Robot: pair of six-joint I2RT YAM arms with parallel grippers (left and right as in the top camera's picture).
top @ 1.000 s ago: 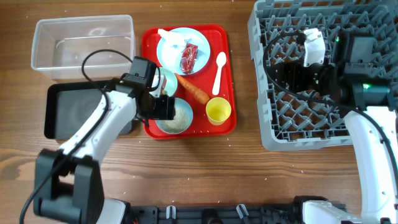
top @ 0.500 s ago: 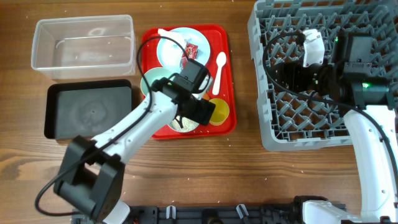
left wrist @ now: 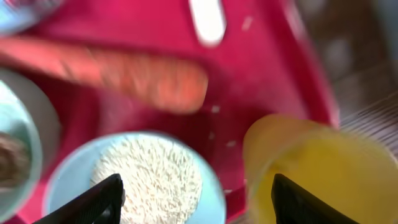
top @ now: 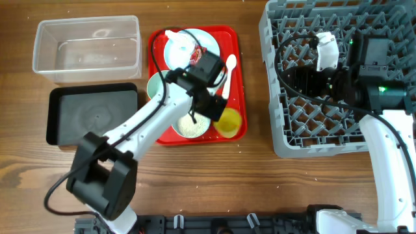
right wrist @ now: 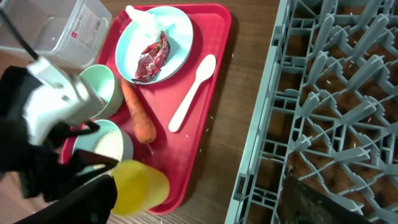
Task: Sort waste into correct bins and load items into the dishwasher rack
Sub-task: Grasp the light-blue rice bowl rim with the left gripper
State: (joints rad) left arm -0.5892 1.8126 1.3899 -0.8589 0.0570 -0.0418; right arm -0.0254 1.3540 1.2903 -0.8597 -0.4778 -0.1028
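Wooden tabletop [top: 195,188] carries all the task items. None has been sorted.

**Change noted.** A second ago the left arm stood at the left edge of the flat red plastic tray [top: 239,78], beside the shallow black rectangular tray [top: 91,117]. It has since swung across to the tray's lower right. The left gripper [left wrist: 199,205] now hangs over the gap between the small light blue bowl of loose white rice [left wrist: 149,180] and the small yellow cup [left wrist: 311,168], fingers well apart and holding nothing. The left wrist view is blurred, so contact cannot be confirmed.

The right gripper [right wrist: 202,186] has not moved. It sits over the large grey plastic dishwasher rack [top: 286,130] at frame right, fingers spread and empty.

**Positions.**
- The orange carrot [right wrist: 138,115] lies mid-tray, just above the rice bowl.
- The white plastic spoon [right wrist: 193,92] lies right of the carrot.
- The red snack wrapper [right wrist: 152,53] and the crumpled white tissue [right wrist: 140,17] rest on the light blue plate [right wrist: 180,31] at the tray's top.
- The pale green bowl [right wrist: 102,87] stands at the tray's left.
- The clear plastic rectangular tub [top: 39,45], upper left, shows nothing inside.

**Assessment.** The task is at an early stage. The reach suggests a pick of the cup or the carrot, but which one cannot be told.
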